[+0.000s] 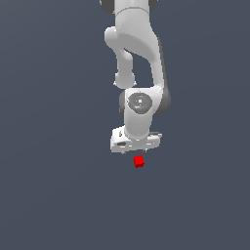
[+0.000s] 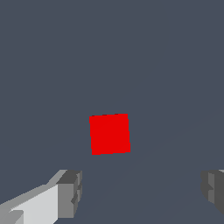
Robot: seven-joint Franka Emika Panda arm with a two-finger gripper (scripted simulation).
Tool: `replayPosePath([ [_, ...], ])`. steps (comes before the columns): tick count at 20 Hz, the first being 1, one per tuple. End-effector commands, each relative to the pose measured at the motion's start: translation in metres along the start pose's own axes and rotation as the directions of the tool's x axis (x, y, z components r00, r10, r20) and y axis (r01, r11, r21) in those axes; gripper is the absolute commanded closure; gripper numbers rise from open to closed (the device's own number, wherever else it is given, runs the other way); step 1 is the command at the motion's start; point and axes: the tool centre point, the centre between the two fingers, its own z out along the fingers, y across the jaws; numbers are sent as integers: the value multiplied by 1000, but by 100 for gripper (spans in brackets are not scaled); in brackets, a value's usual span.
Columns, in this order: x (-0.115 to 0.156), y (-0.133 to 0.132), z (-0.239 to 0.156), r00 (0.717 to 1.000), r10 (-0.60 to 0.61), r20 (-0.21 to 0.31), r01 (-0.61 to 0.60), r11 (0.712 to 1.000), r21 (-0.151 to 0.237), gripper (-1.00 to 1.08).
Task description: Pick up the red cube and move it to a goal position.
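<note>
Exterior view first: the white Franka arm (image 1: 136, 53) comes down from the top of the frame, wrist bent over, its white hand (image 1: 135, 141) pointing down at the dark grey bench (image 1: 49, 171). Just under the hand, slightly toward the exterior view's right, sits the red cube (image 1: 139, 161) on the bench, small and clearly narrower than the hand above it. From this angle the fingers themselves are too small and tucked under the hand to make out.

Over to the wrist view, and here it is clear: one grey finger (image 2: 70, 192) with its white mount shows at one side, the other grey finger (image 2: 214, 188) at the far side, and there is a wide stretch of bare bench between them. The gripper (image 2: 142, 192) is spread wide, holding nothing. The red cube (image 2: 110, 134) lies flat on the bench ahead of the fingertips, not between them and touching neither, its visible face turned very slightly askew.
</note>
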Motion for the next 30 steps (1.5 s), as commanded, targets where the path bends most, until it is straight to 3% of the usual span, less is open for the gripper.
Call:
replayPosePath([
  [1,6,-6,20,1000,-20,3,20,1000,1,-92],
  [8,18,-18,56,998,-58,11,58,998,3,-92],
  [16,23,-22,68,997,-72,14,72,997,4,-92],
  [17,23,-22,68,997,-72,14,72,997,4,108],
  [30,22,-21,66,997,-72,14,72,997,4,108],
])
